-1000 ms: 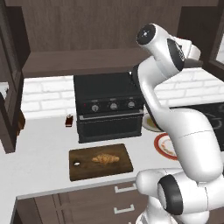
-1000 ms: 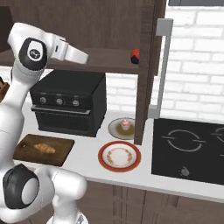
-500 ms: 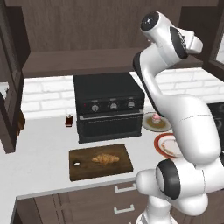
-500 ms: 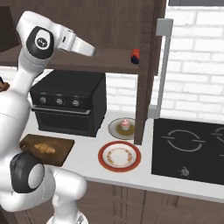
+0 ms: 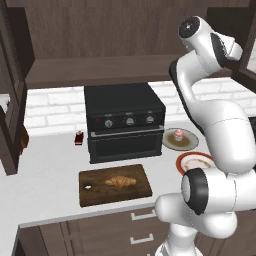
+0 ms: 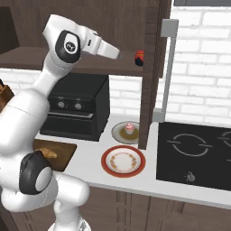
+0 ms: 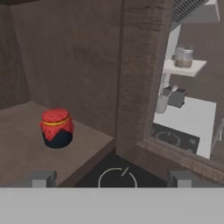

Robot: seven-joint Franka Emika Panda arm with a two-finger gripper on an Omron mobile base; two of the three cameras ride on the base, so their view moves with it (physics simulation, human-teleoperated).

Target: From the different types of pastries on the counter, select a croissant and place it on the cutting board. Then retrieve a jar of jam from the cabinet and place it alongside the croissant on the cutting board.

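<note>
Fingers (image 7: 43, 178) of the gripper (image 7: 111, 179) stand wide open, empty, with the jam jar (image 7: 57, 128) well ahead on the cabinet shelf (image 7: 26, 148), toward one side.

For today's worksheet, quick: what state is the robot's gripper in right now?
Gripper: open and empty, facing the jar of jam on the cabinet shelf.
</note>
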